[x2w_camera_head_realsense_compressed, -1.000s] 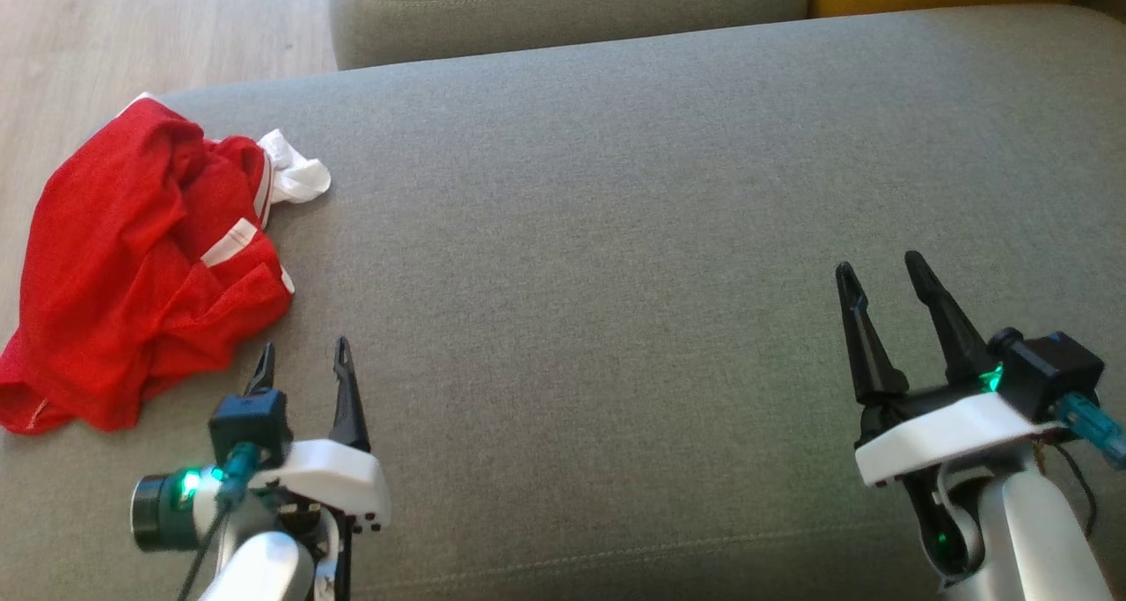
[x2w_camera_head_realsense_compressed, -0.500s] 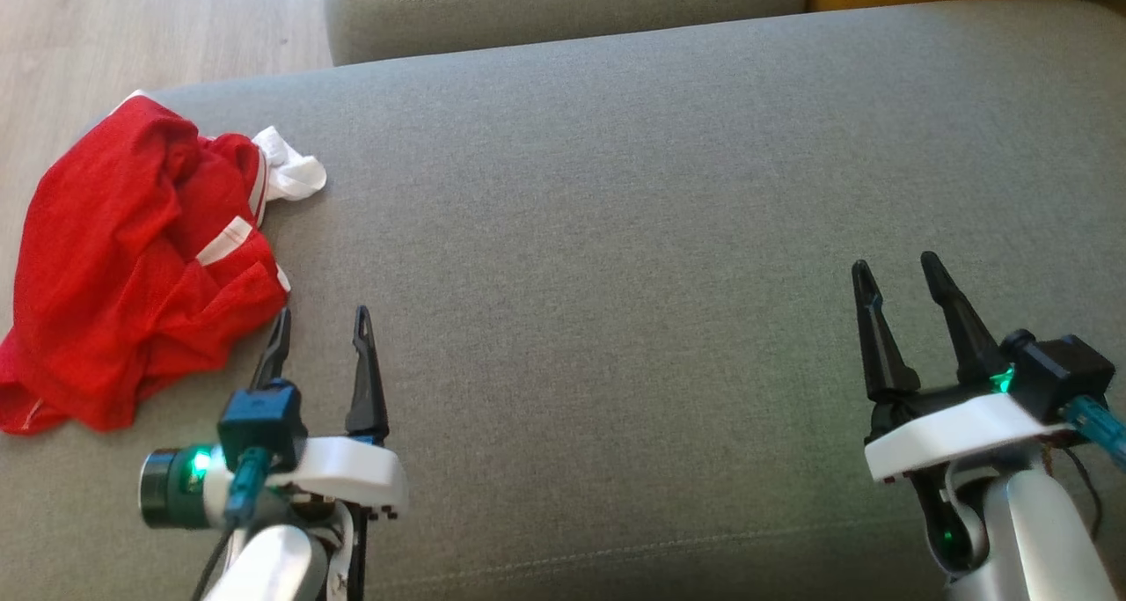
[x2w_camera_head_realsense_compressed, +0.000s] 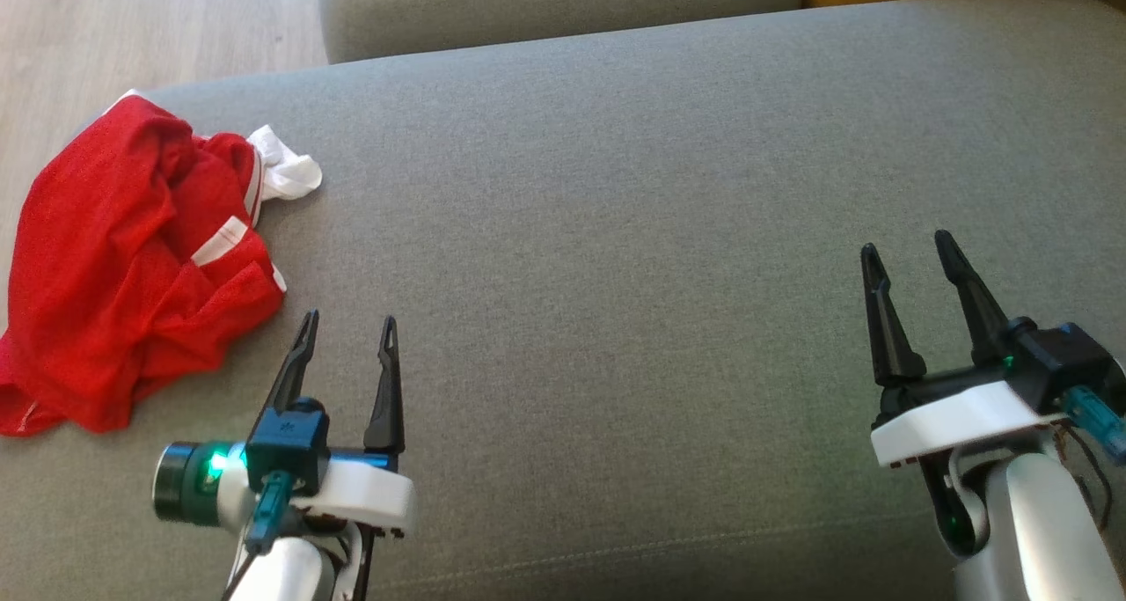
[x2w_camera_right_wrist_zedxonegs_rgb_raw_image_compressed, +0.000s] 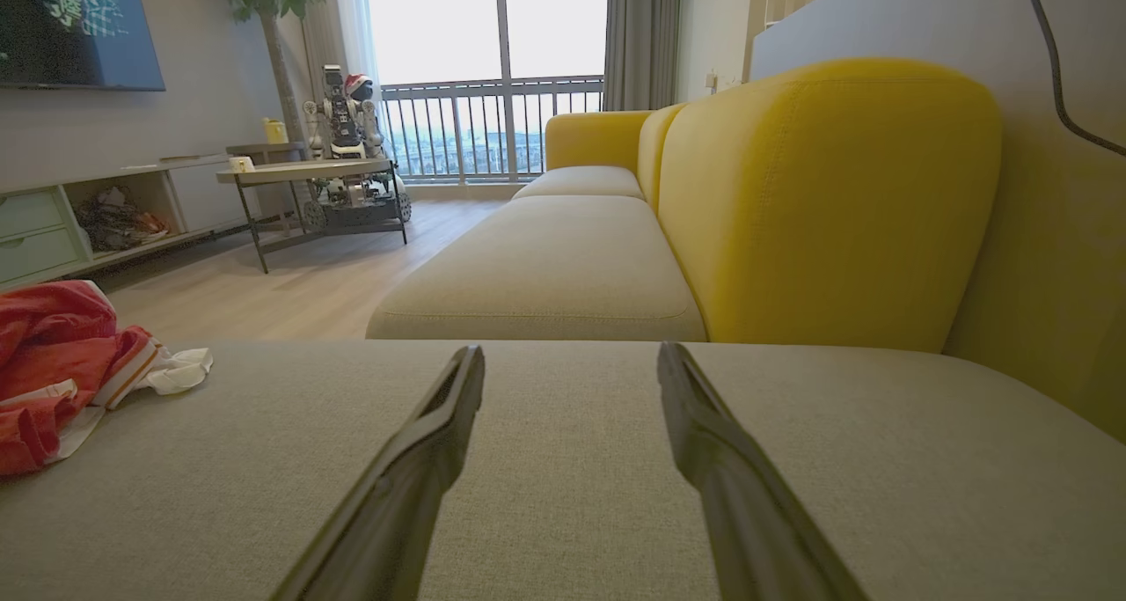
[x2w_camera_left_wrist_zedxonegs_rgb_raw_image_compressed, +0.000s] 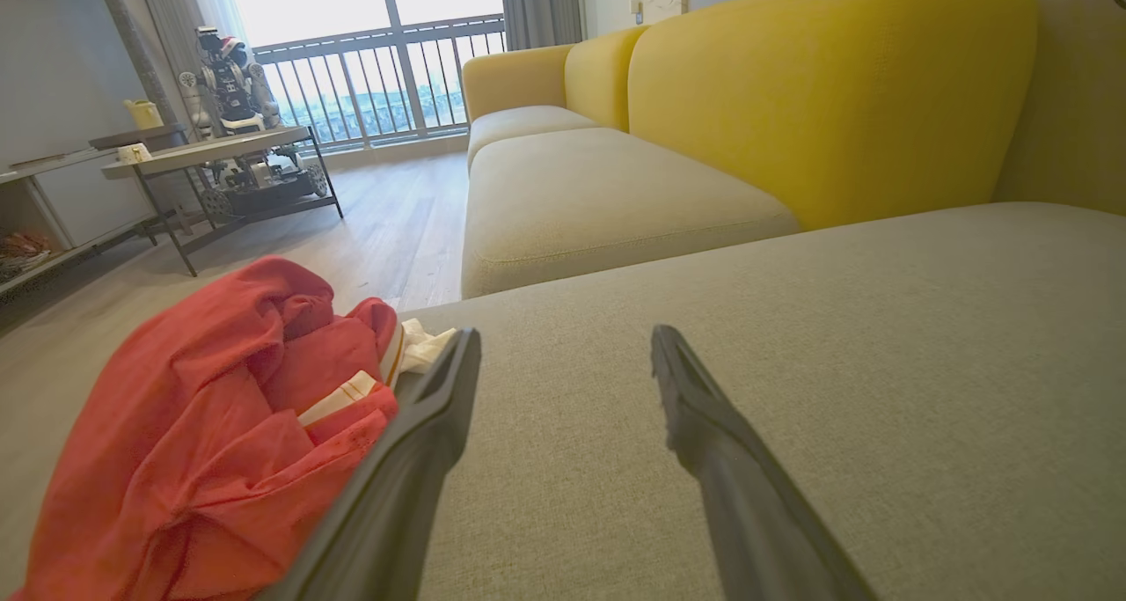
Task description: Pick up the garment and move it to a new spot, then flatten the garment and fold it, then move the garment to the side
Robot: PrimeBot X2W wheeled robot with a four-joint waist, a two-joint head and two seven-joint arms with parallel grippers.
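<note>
red garment [x2w_camera_head_realsense_compressed: 132, 267] crumpled at cushion [x2w_camera_head_realsense_compressed: 616, 231] far-left edge. left gripper [x2w_camera_head_realsense_compressed: 347, 333] spread, just beside, empty; right gripper [x2w_camera_head_realsense_compressed: 910, 253] spread, well apart. likely light, limp, mesh-like; best pinched at raised fold.

I am reading no text, label, brand or number anywhere. A faint pale mark is showing on the dark camera block [x2w_camera_head_realsense_compressed: 288, 438] just behind my left gripper [x2w_camera_head_realsense_compressed: 349, 319], too small to make out.

Red mesh-cloth garment [x2w_camera_head_realsense_compressed: 123, 267] on matt woven-fabric cushion [x2w_camera_head_realsense_compressed: 633, 214].
</note>
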